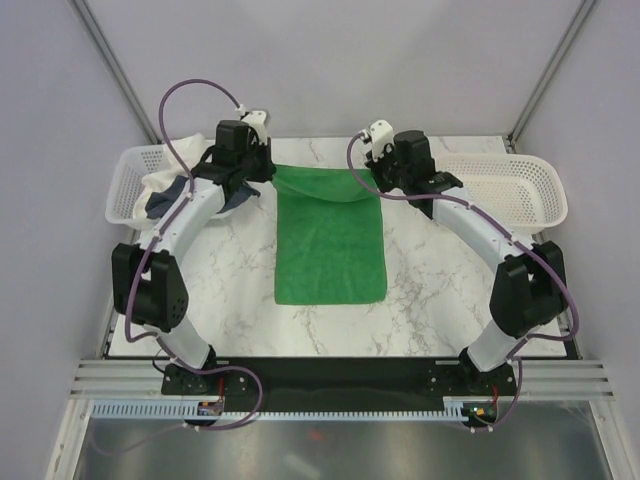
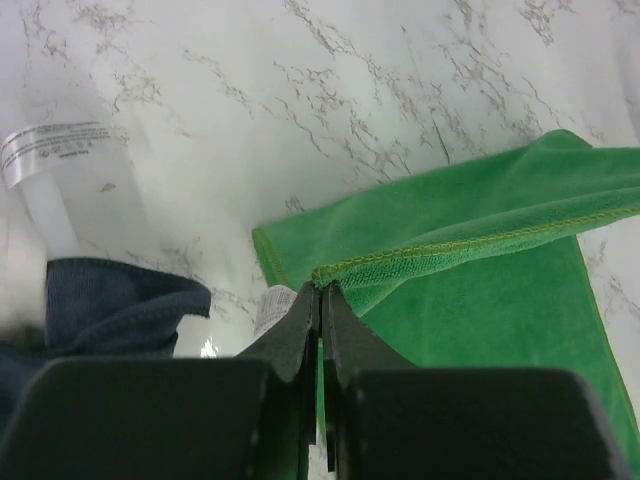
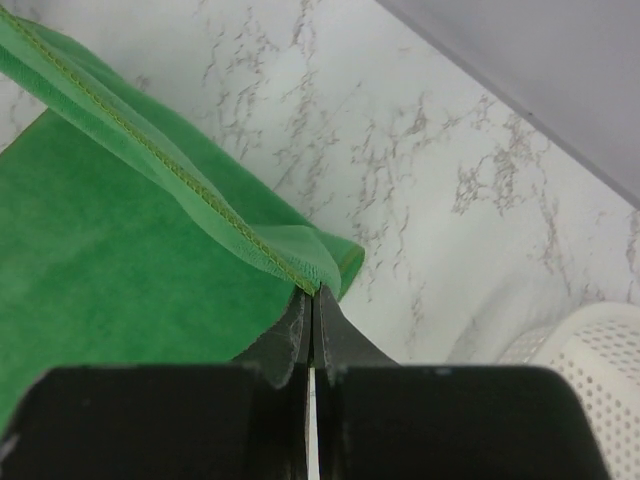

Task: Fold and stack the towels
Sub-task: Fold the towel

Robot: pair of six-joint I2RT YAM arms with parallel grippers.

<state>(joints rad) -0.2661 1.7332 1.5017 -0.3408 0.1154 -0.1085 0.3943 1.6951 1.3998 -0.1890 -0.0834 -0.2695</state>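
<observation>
In the top view, the green towel is seen laid flat at the middle of the marble table, its far edge lifted and sagging between the left gripper and the right gripper. The navy towel and the cream towel are heaped in the left basket at the left of the frame. The green cloth is judged light, soft and limp, so it is best taken at the hemmed corners.

In the left wrist view, the fingers are seen pinched tight on a stitched corner of the green towel at lower centre. A white care label is seen at upper left, its print too small to be read. A smaller tag beside the fingers cannot be read either.

In the right wrist view, the fingers are clamped on the opposite corner at lower centre. The right basket shows at lower right. No writing is seen.
</observation>
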